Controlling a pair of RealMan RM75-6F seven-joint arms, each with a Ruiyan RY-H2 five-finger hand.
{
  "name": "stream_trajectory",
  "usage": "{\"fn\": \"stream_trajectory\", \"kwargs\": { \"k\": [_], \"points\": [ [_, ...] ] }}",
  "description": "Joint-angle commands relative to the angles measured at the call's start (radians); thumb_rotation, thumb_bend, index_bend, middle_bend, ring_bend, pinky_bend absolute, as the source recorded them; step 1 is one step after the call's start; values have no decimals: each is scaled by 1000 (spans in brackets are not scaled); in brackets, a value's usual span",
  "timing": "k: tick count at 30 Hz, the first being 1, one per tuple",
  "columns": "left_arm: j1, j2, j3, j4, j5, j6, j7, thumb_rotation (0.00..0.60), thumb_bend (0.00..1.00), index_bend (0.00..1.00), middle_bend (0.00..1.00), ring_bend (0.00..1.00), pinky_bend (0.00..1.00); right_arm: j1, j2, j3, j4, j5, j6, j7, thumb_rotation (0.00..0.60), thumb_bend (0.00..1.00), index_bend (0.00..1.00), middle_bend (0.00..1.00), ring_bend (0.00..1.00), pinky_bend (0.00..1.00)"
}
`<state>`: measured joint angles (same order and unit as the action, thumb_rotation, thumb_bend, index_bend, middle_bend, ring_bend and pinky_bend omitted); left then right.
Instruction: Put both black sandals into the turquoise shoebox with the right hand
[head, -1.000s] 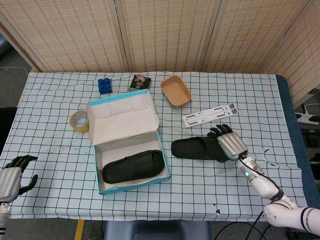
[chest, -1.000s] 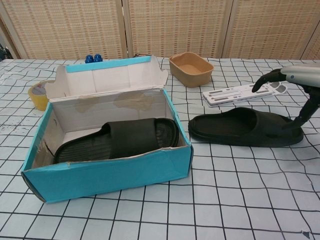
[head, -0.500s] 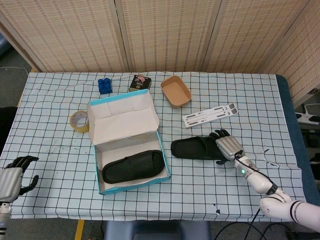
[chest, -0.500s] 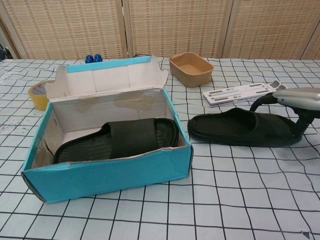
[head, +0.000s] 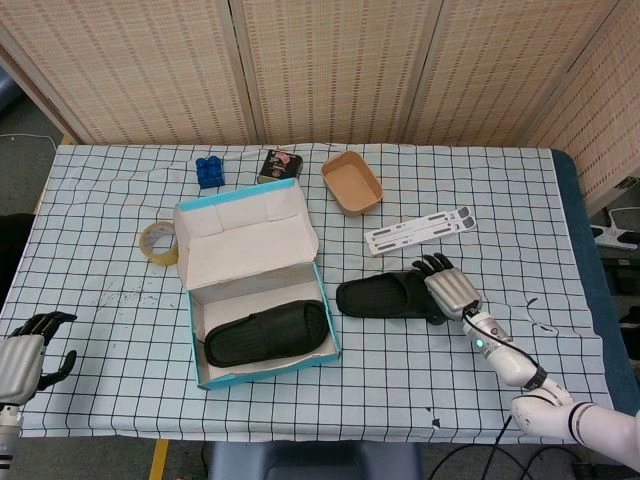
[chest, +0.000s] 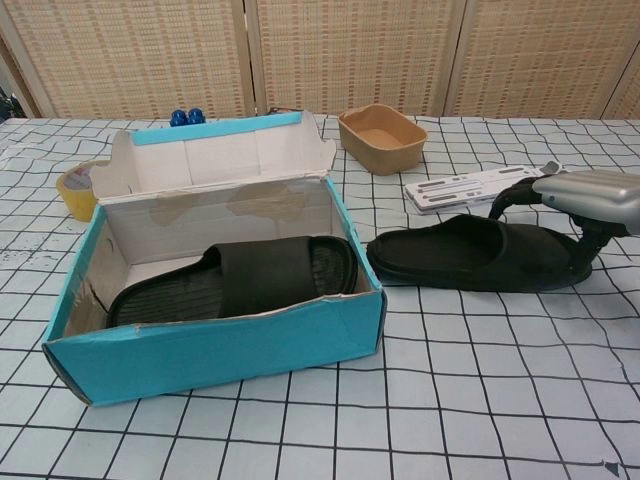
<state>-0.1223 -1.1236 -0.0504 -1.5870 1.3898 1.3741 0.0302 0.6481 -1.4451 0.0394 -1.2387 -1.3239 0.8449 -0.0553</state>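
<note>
The turquoise shoebox (head: 332, 335) (chest: 220, 365) stands open at the table's middle left, its lid folded back. One black sandal (head: 265, 333) (chest: 250, 280) lies flat inside it. The second black sandal (head: 385, 297) (chest: 460, 258) rests on the cloth just right of the box. My right hand (head: 450, 290) (chest: 585, 195) grips its right end, fingers curved over the top. At the near left table edge my left hand (head: 25, 355) holds nothing, its fingers apart.
A tape roll (head: 158, 243) lies left of the box. Behind it are a blue object (head: 208, 171) and a dark packet (head: 279, 165). A brown tray (head: 352, 183) and a white perforated strip (head: 418, 231) lie behind the second sandal.
My right hand came down onto the second sandal's right end and shifted it a little left, toward the box. The left hand stayed put.
</note>
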Motion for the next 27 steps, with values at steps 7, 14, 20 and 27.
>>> {"fn": "stream_trajectory", "kwargs": {
  "k": [7,14,20,27],
  "points": [
    [0,1,1,-4,3,1,1,600,403,256,231,189,351,-11,-10,0,18,-13,17,-8,600,36,159,101,0,0],
    [-2,2,1,-4,-3,-7,1,600,403,256,231,189,352,-11,-39,7,62,-22,20,12,600,36,128,86,0,0],
    [-2,3,3,-5,4,-2,-2,600,403,256,231,189,353,-5,-61,4,96,-27,-6,37,600,36,126,86,0,0],
    [-1,5,2,-5,0,-5,-7,600,403,256,231,190,353,-10,-86,11,129,-24,1,35,600,36,207,146,9,87]
  ]
}}
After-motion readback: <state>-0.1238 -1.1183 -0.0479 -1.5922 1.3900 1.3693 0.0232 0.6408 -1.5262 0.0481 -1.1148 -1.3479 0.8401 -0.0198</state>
